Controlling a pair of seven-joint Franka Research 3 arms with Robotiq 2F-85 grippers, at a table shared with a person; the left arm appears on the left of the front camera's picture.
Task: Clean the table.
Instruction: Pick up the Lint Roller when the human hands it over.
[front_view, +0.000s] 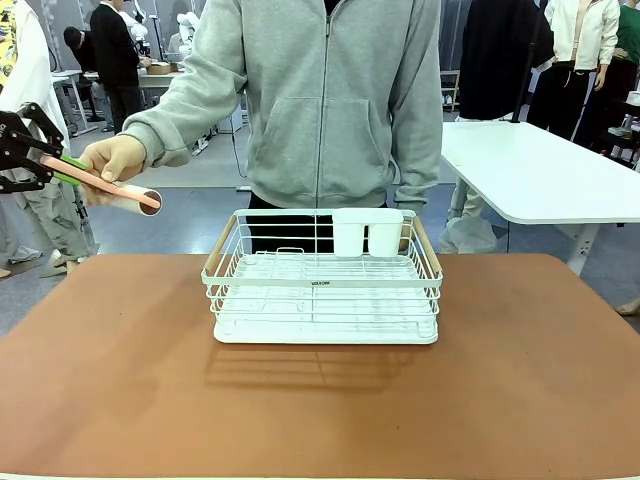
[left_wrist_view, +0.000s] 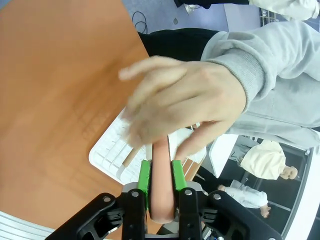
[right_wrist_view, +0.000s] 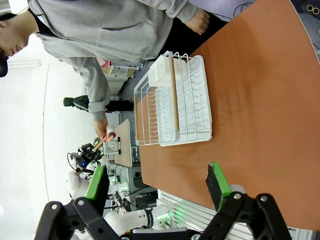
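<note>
Left fingers (left_wrist_view: 144, 177) grip a pink utensil (left_wrist_view: 162, 185) off the table's (front_view: 320, 410) far-left corner.

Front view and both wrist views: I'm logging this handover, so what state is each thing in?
left gripper: shut on the pink utensil, in the air.
pink utensil: lying near level, clamped between the pads.
person's hand: touching the pink utensil.
right gripper: open, holding nothing.
dish rack: upright on the table, wire floor empty.
</note>
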